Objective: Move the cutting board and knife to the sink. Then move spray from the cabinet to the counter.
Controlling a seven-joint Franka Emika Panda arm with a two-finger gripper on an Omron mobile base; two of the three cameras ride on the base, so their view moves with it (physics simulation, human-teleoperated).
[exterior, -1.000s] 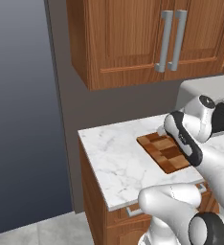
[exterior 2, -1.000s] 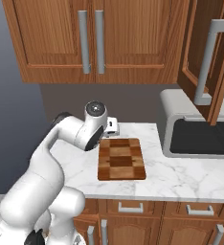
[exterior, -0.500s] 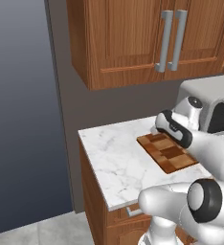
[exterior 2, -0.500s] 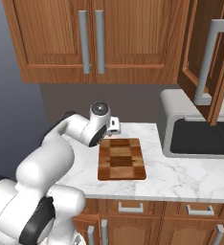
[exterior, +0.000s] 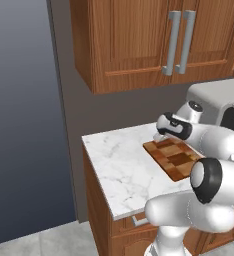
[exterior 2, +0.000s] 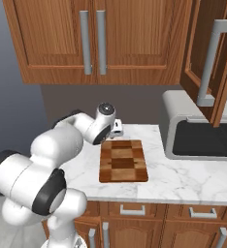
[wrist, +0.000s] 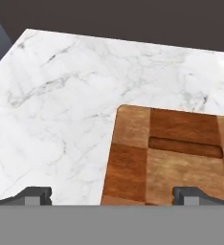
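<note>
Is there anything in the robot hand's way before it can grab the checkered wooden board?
Nothing visible is. The open gripper hangs just above the cutting board, over its back corner, with only bare counter beside it.

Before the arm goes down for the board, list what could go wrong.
1. The cutting board lies flat on the counter, so the open fingers may find no edge to grip and just push it.
2. In the hand view they straddle only the board's corner; an off-centre grip could let it tip.
3. A shoved board could hit the microwave.
</note>
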